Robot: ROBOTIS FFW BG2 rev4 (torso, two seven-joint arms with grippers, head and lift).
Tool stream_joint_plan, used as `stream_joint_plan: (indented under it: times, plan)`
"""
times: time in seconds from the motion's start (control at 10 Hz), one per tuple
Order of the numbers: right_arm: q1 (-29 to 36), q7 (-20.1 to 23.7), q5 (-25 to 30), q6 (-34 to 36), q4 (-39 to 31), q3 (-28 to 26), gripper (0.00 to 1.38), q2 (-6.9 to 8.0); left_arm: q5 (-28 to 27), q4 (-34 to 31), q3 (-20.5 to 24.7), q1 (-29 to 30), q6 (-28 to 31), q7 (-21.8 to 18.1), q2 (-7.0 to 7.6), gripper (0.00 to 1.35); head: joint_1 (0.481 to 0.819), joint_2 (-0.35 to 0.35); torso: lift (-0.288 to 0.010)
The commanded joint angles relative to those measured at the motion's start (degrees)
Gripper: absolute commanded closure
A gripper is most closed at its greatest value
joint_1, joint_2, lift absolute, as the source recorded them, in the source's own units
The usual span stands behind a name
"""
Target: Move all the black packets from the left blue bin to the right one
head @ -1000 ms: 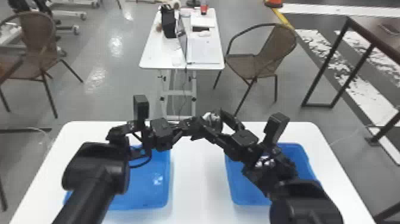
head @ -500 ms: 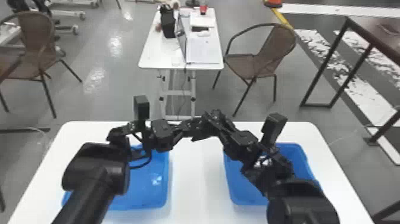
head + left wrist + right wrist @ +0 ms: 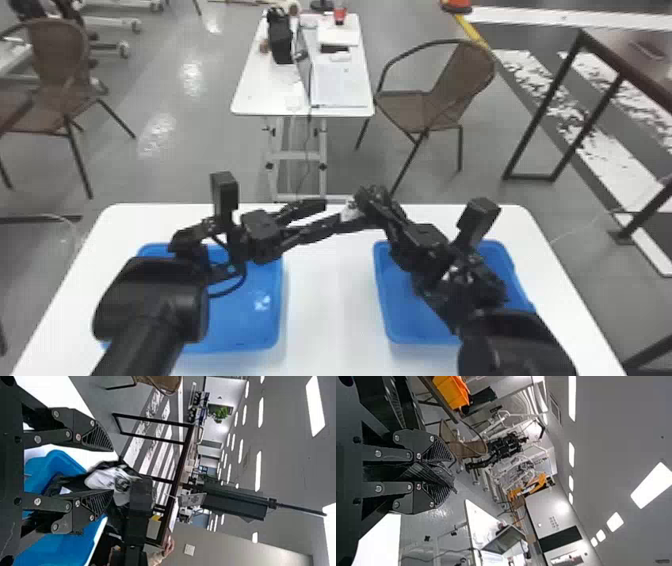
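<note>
Toward the bench's far edge, the right gripper clamps a black packet — the left gripper sits close, fingers apart.

The left arm rose over the left part of the desk, its wrist bent inward from the left side. The left gripper pointed right near the middle of the far edge, its jaws parted. The right arm angled inward from the right side, and the right gripper pointed left and away near that same edge, its jaws clamped nearly together.
</note>
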Motion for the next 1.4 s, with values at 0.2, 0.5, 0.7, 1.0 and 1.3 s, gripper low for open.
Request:
stream_joint_plan:
  times: [0.2, 0.5, 0.7, 1.0, 1.3]
  plan:
    - [0.27, 0.07, 3.41, -0.11, 4.38, -11.28, 1.28, -1.68, 1.40, -11.59, 8.41, 10.57, 3.15, 3.28, 2.72, 0.05, 0.695, -0.100, 0.000]
    - [1.94, 0.59, 1.38, -0.02, 13.43, -17.69, 1.28, -4.14, 3.34, -20.47, 15.97, 17.68, 4.73, 5.74, 2.63, 0.00, 0.695, -0.123, 0.000]
    - [2.12, 1.74, -0.55, 0.50, 16.68, -18.40, 1.28, -5.11, 3.25, -22.40, 17.55, 19.71, 4.90, 5.74, 2.81, 0.08, 0.695, -0.129, 0.000]
    - [1.68, 2.79, -3.62, 1.91, 21.78, -18.31, 1.21, -4.93, 2.37, -22.40, 18.69, 19.97, 4.55, 5.74, 1.67, 0.21, 0.695, -0.124, 0.000]
    - [2.47, 0.59, -3.71, -0.46, 18.97, -19.36, 0.01, -4.50, -3.61, -23.81, 21.86, 20.23, 7.45, 5.04, 1.76, 0.22, 0.695, -0.116, 0.000]
